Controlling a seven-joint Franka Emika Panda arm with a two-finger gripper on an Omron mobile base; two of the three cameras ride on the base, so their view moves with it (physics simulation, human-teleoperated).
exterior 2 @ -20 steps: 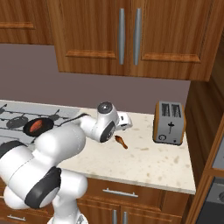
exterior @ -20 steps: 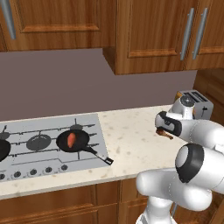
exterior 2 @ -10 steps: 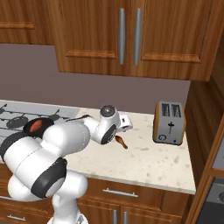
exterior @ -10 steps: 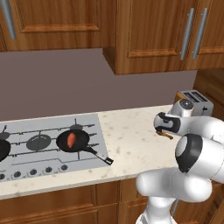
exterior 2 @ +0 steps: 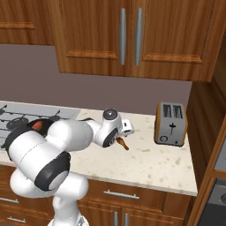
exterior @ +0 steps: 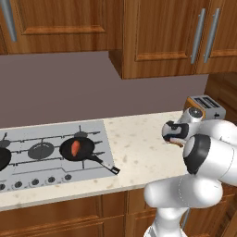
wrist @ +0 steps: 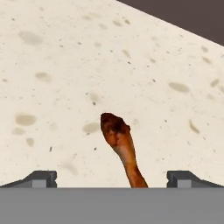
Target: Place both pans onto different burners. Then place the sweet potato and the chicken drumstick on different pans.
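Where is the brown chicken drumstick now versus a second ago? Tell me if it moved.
No. The brown chicken drumstick lies at the same spot on the counter, left of the silver toaster.

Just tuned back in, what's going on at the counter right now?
The arm has its open gripper over the chicken drumstick, which lies on the beige counter between the cooktop and the toaster. The fingers straddle it but nothing is gripped. One pan sits on a burner with the sweet potato already in it. A second pan sits at the cooktop's left edge. The drumstick looks like the remaining item.
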